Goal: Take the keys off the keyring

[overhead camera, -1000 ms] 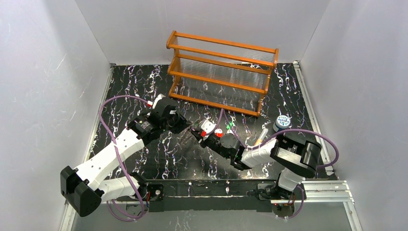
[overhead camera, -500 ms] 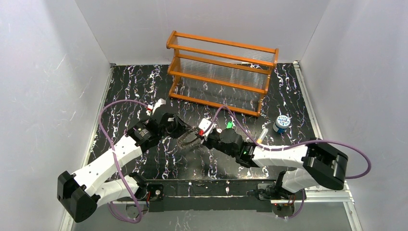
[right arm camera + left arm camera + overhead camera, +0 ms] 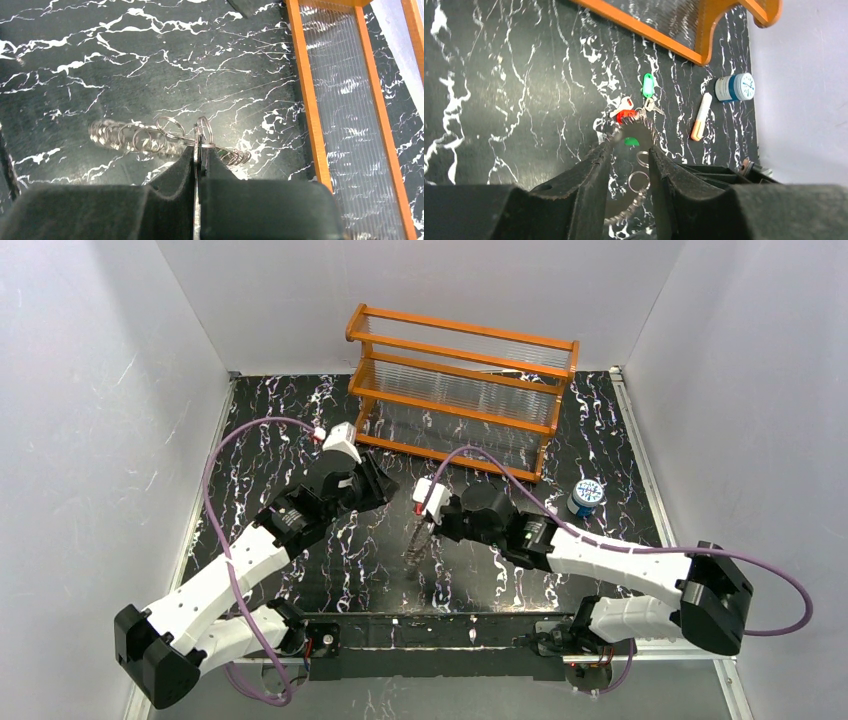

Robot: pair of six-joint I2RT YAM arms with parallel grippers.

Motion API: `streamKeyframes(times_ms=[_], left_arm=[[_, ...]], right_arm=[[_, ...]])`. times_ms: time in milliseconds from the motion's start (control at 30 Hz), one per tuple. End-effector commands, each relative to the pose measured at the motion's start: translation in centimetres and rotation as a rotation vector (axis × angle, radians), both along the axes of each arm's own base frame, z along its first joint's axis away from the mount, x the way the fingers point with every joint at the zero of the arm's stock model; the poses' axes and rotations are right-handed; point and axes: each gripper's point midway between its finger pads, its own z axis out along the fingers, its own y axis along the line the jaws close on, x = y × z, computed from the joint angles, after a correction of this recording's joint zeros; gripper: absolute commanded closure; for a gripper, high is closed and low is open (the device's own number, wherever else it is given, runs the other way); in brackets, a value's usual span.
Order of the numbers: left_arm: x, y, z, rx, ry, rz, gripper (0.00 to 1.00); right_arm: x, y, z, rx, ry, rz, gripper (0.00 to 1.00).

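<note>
Probably a robotics lab test cell: plain white walls (image 3: pixel 90 390) enclosing a black marbled surface (image 3: pixel 350 570), aluminium rail (image 3: pixel 680 632) at its near edge.

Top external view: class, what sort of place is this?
Probably a robot test cell: white walls box in a black marbled tabletop, a left arm and right arm are bolted at its near edge, beside a wooden rack.

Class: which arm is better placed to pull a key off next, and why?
Left. The right gripper is shut on the keyring; the left gripper is open, free, and faces the keyring.
</note>
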Motion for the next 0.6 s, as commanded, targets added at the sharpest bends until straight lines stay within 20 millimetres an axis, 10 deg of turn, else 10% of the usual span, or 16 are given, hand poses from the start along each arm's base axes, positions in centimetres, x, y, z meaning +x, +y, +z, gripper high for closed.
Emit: streamKeyframes(times_ms=[0, 567], left_arm=[[0.7, -1.4, 3.4, 0.117, -0.231, -0.228, 0.66], [-5.4, -4.2, 1.3, 0.3, -0.654, -0.933, 0.56]], right_arm=[[-0.6, 0.0, 4.4, 0.013, -0.038, 0.097, 0.99], [-2.7, -0.8, 6.7, -0.017, 0.01, 0.208, 0.99]])
